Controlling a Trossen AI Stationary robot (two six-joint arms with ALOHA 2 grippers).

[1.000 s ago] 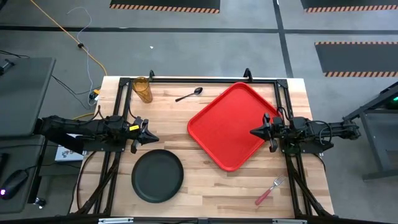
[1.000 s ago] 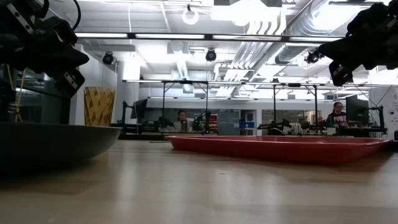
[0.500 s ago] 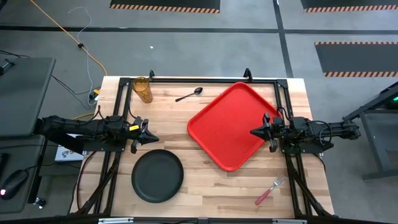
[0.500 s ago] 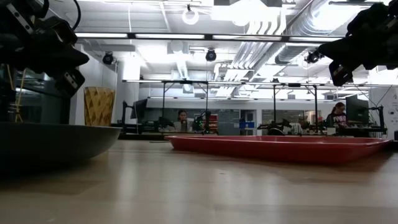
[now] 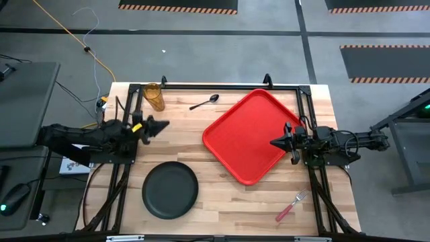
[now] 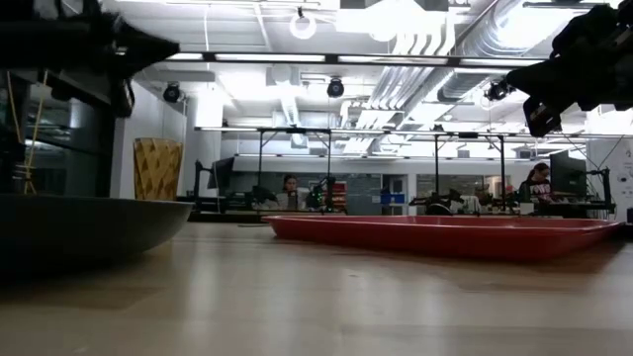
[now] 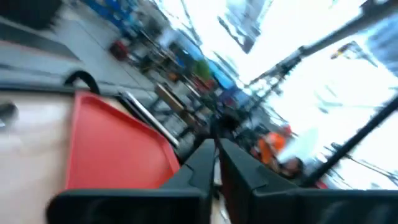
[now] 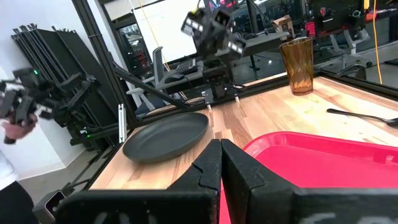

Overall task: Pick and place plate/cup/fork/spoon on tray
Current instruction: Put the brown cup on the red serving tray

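High view: nothing loaded yet. Left gripper (image 5: 161,125), fingers pressed together, empty; ribbed amber cup (image 5: 154,97) just beyond its tips, matte black plate (image 5: 170,190) near, to one side. Slim dark spoon (image 5: 204,103) lies between cup and glossy red tray (image 5: 250,136). Right gripper (image 5: 274,142), fingers together, hovers over the bare tray; red-handled fork (image 5: 291,206) well below it in the picture.
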